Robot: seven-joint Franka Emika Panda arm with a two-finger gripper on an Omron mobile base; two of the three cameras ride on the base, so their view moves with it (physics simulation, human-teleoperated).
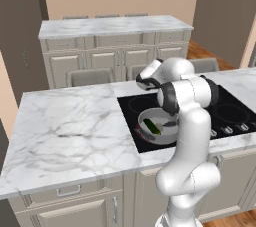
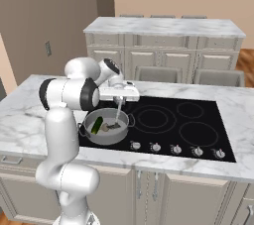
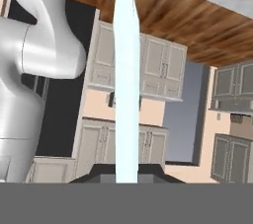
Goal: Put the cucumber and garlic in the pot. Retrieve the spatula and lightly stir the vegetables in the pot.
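Over the cooktop, fingers clamp the spatula handle.

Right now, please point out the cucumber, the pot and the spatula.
cucumber [image 2: 97, 124], right base view, middle of its green body.
pot [image 2: 91, 138], right base view, near outer wall.
spatula [image 2: 118, 107], right base view, middle of the pale handle.

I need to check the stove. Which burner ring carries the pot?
The front-left ring, nearest the robot: the pot sits on the cooktop there. The other rings are bare.
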